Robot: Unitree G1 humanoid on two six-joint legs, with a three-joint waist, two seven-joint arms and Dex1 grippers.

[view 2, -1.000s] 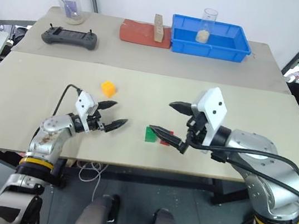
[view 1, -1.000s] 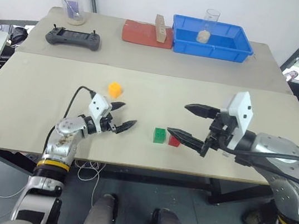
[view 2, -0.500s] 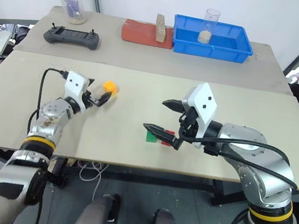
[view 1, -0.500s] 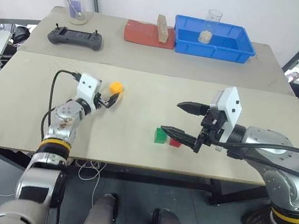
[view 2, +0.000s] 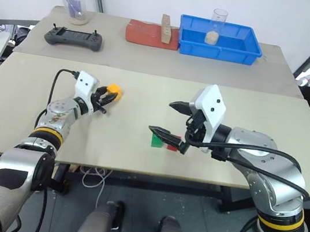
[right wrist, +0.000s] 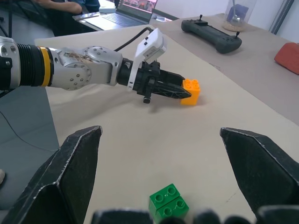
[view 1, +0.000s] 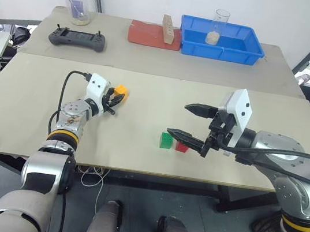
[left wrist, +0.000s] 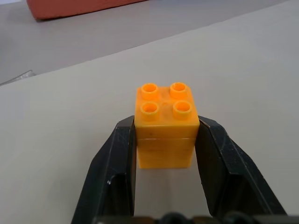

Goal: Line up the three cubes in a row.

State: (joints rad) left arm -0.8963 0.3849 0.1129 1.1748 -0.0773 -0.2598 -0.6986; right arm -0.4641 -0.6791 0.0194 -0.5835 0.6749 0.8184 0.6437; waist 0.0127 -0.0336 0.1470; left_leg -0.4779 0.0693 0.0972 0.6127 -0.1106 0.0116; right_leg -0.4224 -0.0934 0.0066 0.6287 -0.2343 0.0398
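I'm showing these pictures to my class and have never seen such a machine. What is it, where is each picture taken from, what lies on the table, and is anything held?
It is a humanoid robot with two arms, each ending in a two-fingered gripper. Two pictures come from cameras in its head, looking down over the table; the other two come from cameras on its wrists, looking along the fingers. The left gripper is shut on the yellow-orange cube, which rests on the table. The right gripper hangs open above the green cube and red cube, which sit side by side. At the back lie a controller, a blue tray and a red pad.
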